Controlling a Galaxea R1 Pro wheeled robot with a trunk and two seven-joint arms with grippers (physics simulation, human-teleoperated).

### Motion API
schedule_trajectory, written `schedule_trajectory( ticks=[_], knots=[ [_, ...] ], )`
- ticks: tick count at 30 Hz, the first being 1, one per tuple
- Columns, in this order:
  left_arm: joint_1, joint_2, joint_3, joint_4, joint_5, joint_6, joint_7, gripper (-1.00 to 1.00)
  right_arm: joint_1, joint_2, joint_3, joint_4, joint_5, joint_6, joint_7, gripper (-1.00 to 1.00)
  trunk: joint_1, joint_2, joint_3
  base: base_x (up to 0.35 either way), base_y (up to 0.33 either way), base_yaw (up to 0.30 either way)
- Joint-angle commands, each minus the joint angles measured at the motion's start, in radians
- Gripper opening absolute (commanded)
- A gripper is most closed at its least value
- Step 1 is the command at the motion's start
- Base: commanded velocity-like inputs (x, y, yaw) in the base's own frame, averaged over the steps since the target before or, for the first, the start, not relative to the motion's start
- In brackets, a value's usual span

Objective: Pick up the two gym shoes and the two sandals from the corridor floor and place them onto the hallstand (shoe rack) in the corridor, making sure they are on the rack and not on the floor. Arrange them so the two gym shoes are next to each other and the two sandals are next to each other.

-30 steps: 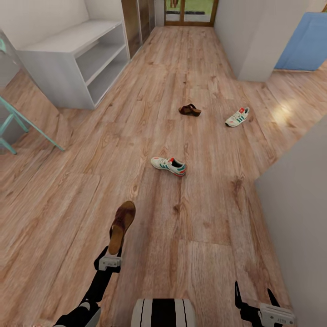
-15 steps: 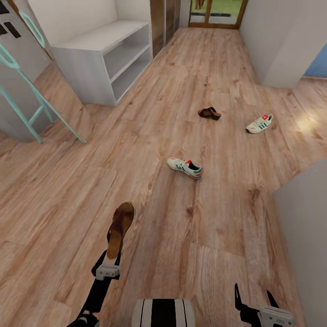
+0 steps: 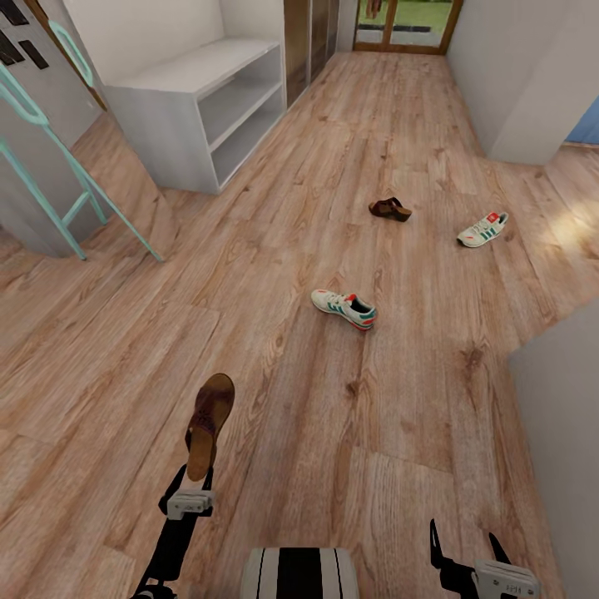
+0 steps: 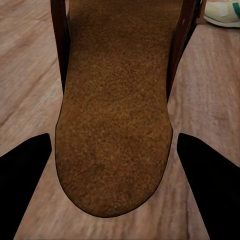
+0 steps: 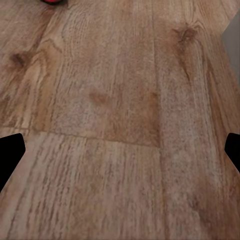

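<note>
Across the head view, the corridor floor of wood-grain planks runs toward a glass door. At the near left, the left gripper holds one brown sandal by its heel end, the toe pointing away and the sandal lifted over the floor. The second sandal lies farther off on the floor, and to its right, well apart, lies one gym shoe. The other gym shoe lies nearer, between the held sandal and the far one. The light-grey hallstand stands at the far left against the wall, with a turquoise frame nearer beside it. The right gripper hangs low at the right, its fingers spread.

From the left wrist view, the tan footbed of the sandal sits between the dark fingers, which pinch its sides; a gym shoe shows at the corner.

From the right wrist view, the spread fingers hang over bare floor.
</note>
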Motion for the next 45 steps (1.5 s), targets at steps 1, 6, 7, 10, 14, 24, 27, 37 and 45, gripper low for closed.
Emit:
schedule_trajectory(
  ticks=[1,6,7,10,14,24,27,37,45],
  knots=[
    [0.000,0.000,0.000,0.000,0.002,0.000,-0.002,-1.00,0.000,0.000,0.000,0.000,0.000,0.000,0.000,1.00,0.000,0.000,0.000,0.000,0.000,0.007],
    [0.001,0.001,-0.001,0.001,0.007,0.000,-0.004,-1.00,0.000,0.000,-0.001,0.000,0.000,0.000,0.000,1.00,0.000,0.000,0.000,0.000,0.000,0.004],
    [0.001,0.001,-0.001,0.002,0.008,0.000,-0.004,-1.00,0.000,0.000,-0.001,0.000,0.000,0.000,0.000,1.00,0.000,0.000,0.000,0.000,0.000,0.002],
    [0.001,0.001,-0.004,0.004,0.008,0.000,-0.005,-1.00,0.000,0.000,-0.001,0.000,-0.001,0.000,0.000,1.00,0.000,0.000,0.000,0.000,0.000,0.000],
    [0.002,0.000,-0.003,0.006,0.012,0.000,0.001,-1.00,0.000,0.000,-0.002,0.000,-0.002,0.000,0.000,1.00,0.000,0.000,0.000,0.000,0.000,0.000],
    [0.002,-0.002,-0.001,0.007,0.012,0.000,0.002,-1.00,0.000,0.000,-0.002,0.000,-0.002,0.000,0.000,1.00,0.000,0.000,0.000,0.007,0.000,0.000],
    [0.002,-0.002,-0.001,0.007,0.011,0.000,0.001,-1.00,0.000,0.000,-0.001,0.000,-0.002,0.000,0.000,1.00,0.000,0.000,0.000,0.115,0.000,0.000],
    [0.002,-0.001,-0.001,0.007,0.010,0.000,0.001,-1.00,0.000,0.001,0.000,0.000,-0.001,0.000,0.000,1.00,0.000,0.000,0.000,0.244,0.000,0.000],
    [0.002,0.000,0.000,0.007,0.010,0.000,0.001,-1.00,0.000,0.001,0.000,0.000,-0.001,0.000,0.000,1.00,0.000,0.000,0.000,0.308,0.000,0.000]
  ],
)
